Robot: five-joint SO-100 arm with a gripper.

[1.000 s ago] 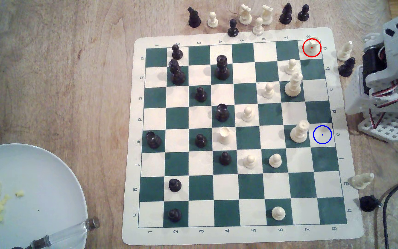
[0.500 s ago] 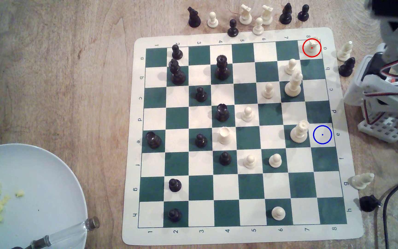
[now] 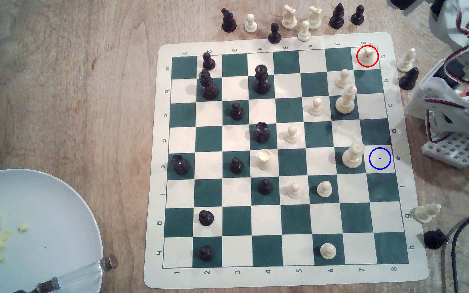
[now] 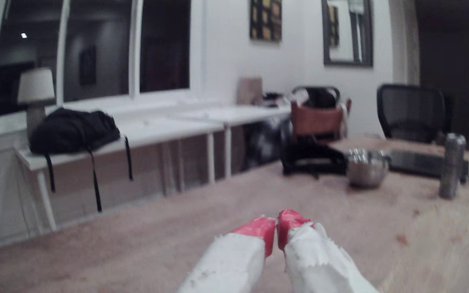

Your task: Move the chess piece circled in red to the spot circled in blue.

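Note:
The chess piece circled in red [image 3: 367, 55] is a short cream piece standing on the board's far right corner square in the exterior view. The spot circled in blue [image 3: 380, 158] is a bare cream square on the board's right edge column, beside a tall cream piece [image 3: 353, 155]. The arm [image 3: 459, 93] stands off the board's right edge, raised, well away from both. In the wrist view my gripper [image 4: 277, 222] has its red-tipped fingers [image 4: 258, 228] together with nothing between them, pointing level over the wooden table toward the room.
Several dark and cream pieces stand on the green-and-cream board [image 3: 278, 281] and along its far and right edges. A pale plate [image 3: 44, 214] with food sits at the near left. A black cable [image 3: 459, 245] runs at the near right. A metal bowl [image 4: 367, 169] stands farther along the table.
The arm's upper links have swung toward the exterior view's top right corner. No chess piece has moved.

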